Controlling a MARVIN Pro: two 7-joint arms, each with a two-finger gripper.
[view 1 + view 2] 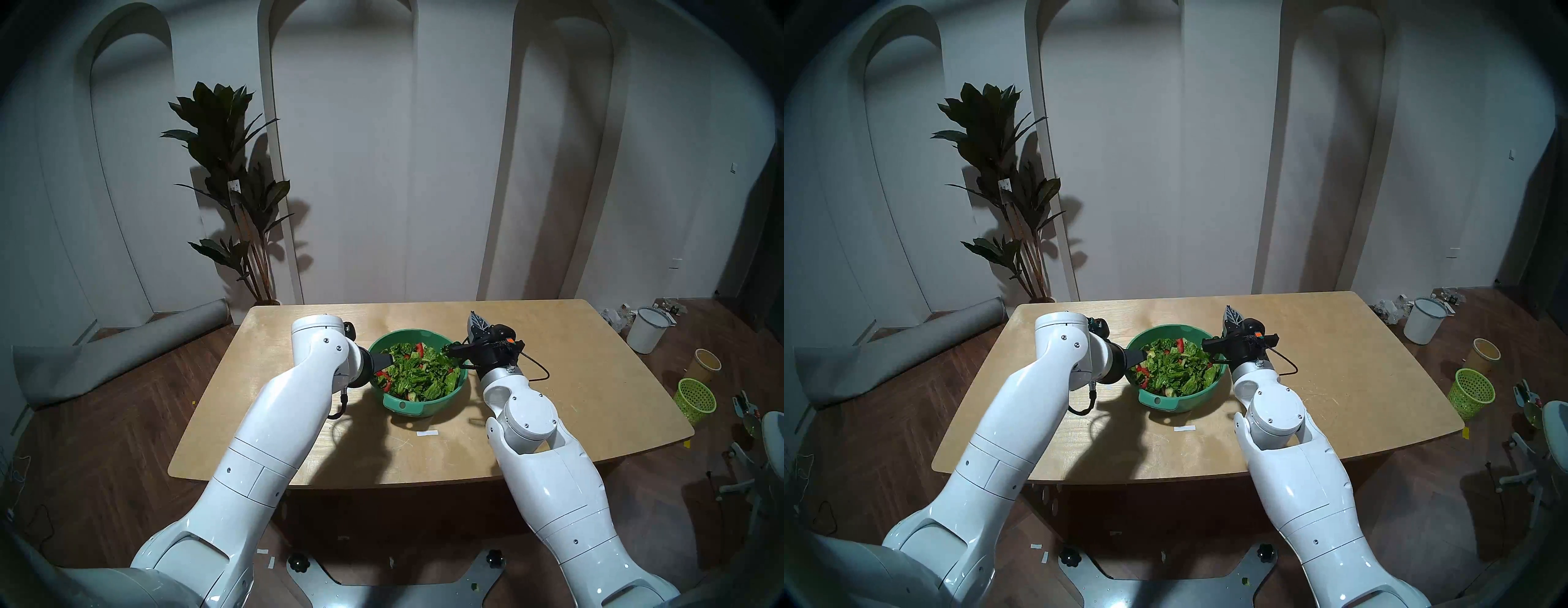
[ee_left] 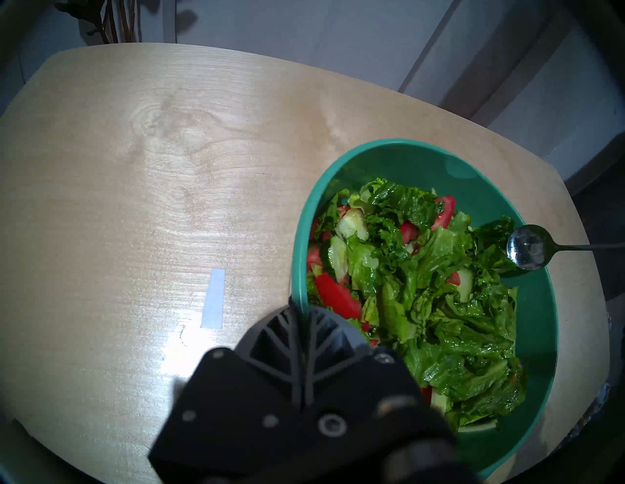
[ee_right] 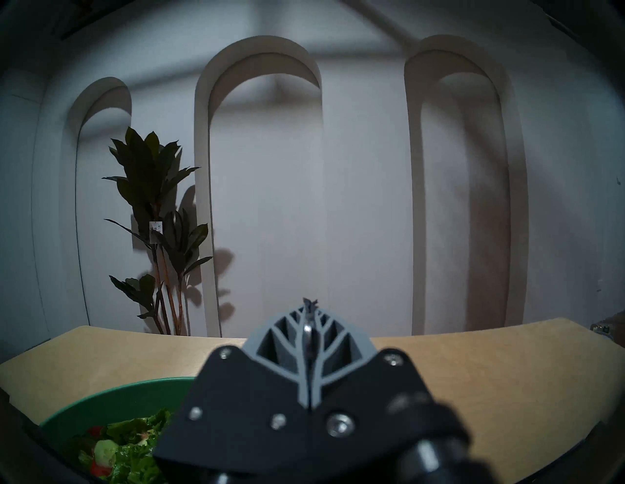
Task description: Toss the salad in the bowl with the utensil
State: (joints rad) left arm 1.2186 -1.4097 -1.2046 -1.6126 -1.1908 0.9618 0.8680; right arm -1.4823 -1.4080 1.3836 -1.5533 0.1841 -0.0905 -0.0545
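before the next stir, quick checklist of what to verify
1. Left gripper bracing the teal bowl: ok, shut across its left rim.
2. Right gripper holding the metal spoon: ok, shut on the thin handle.
3. Spoon end in the salad: cannot tell; it sits at the heap's edge by the bowl wall, looking empty.
4. Salad contained: ok, no leaves seen on the table.
5. Space beside the bowl: ok, only a white tape strip nearby.

We have two glossy white arms [image 1: 271,407] with small screws, black wrists, looped black cables [image 1: 535,368], and grey fingers [image 3: 324,341] ribbed like leaf veins.
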